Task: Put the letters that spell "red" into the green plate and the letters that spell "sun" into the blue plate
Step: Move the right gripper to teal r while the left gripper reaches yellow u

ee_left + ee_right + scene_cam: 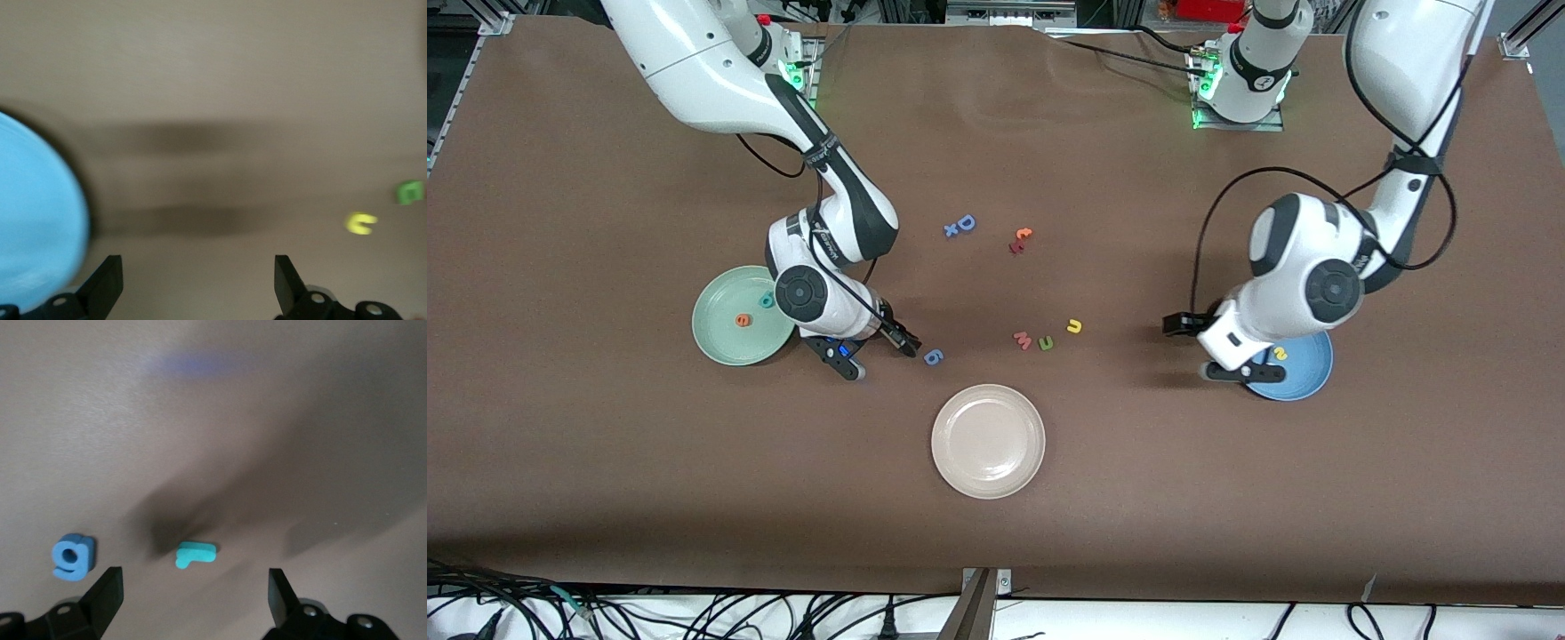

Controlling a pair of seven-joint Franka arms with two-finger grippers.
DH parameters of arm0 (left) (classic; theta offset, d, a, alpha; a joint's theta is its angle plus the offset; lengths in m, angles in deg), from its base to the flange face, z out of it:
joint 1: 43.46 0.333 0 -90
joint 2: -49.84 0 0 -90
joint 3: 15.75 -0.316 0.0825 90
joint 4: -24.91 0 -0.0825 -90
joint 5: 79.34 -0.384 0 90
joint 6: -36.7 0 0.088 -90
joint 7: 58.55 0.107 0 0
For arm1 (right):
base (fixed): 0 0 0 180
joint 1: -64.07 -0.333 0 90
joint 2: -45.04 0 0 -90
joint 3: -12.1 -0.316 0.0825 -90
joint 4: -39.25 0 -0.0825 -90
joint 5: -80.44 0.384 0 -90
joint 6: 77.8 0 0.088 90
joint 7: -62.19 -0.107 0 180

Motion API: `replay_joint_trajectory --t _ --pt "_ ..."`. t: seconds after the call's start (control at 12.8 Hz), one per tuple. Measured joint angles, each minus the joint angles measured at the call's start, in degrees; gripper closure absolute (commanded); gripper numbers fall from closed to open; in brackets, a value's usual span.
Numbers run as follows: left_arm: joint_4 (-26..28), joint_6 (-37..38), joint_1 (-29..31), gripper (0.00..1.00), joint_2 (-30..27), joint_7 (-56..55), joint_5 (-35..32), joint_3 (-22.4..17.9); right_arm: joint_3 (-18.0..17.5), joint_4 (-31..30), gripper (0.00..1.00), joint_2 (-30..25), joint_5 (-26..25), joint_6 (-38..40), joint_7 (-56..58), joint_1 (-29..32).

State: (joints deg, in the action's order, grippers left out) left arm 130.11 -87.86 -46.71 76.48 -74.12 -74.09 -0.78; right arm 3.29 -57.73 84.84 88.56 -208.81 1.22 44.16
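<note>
Beige-white plate sat lower centre | your right gripper hung jaws spread, nothing gripped, over teal "r" beside blue "g" | green plate centre-left held orange "e" | your left gripper, jaws released, empty, hovered beside blue plate centre-right holding yellow "s" | yellow "u", green "n" mid-frame.
</note>
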Motion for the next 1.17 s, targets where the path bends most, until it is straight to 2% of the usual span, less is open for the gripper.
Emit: replay_joint_trajectory --t 0.23,0.47,0.78,0.86,1.17 --pt "-2.42 0.0 -8.43 0.0 0.01 -14.0 -4.54 1.02 0.12 -0.61 0.4 0.43 0.0 -0.33 -0.1 0.04" --pt "-4.75 0.0 -14.66 0.0 0.62 -22.71 -7.27 1.0 0.12 -1.16 0.42 0.77 0.0 -2.08 -0.12 0.04" --pt "-6.32 -1.38 -15.68 0.0 3.03 -23.84 -7.33 0.85 0.12 -1.61 0.42 0.94 0.0 -3.92 -0.12 0.04" --pt "-6.65 -2.32 -15.68 0.0 3.62 -23.91 -7.73 0.74 0.12 -1.63 0.46 0.96 0.0 -3.97 -0.12 0.01" --pt "-6.81 -7.81 -17.47 0.0 8.15 -32.61 -17.38 0.75 0.12 -1.68 0.51 0.96 -0.01 -4.19 -0.25 -0.17"
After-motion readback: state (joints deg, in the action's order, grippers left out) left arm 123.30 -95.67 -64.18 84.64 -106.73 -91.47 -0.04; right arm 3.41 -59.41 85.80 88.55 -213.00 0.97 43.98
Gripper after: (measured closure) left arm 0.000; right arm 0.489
